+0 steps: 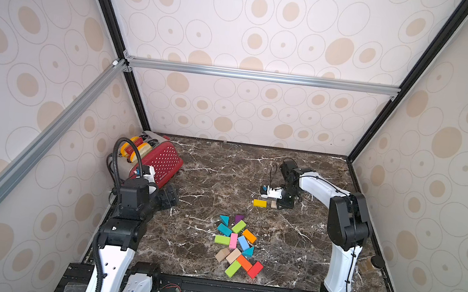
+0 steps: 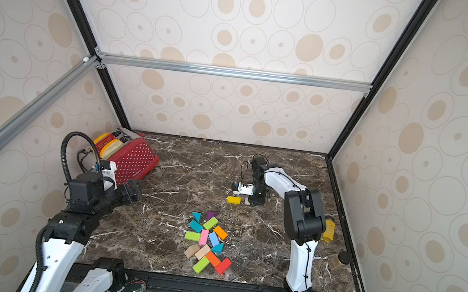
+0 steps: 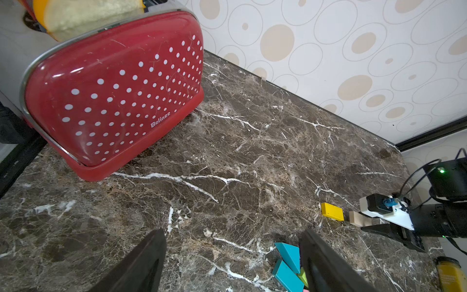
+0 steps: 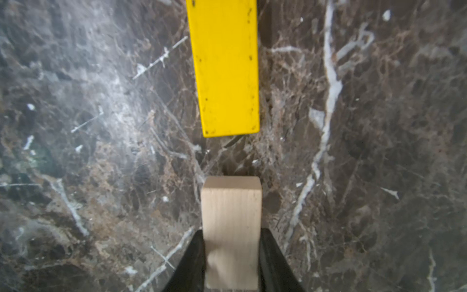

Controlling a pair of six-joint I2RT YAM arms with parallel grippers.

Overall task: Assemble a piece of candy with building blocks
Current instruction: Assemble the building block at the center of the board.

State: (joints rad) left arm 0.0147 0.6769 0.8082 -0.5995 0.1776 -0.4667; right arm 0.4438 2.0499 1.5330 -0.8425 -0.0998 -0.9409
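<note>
Barely begun: my right gripper clamps tan block near lone yellow brick, left gripper wide, pile untouched

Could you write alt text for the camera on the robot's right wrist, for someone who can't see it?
Two black gripper fingers pinch a plain tan wooden block just above or on a dark brown marble table with white veins. Just ahead of it, with a small gap between, a yellow block lies flat, lined up end to end with the tan one.
</note>
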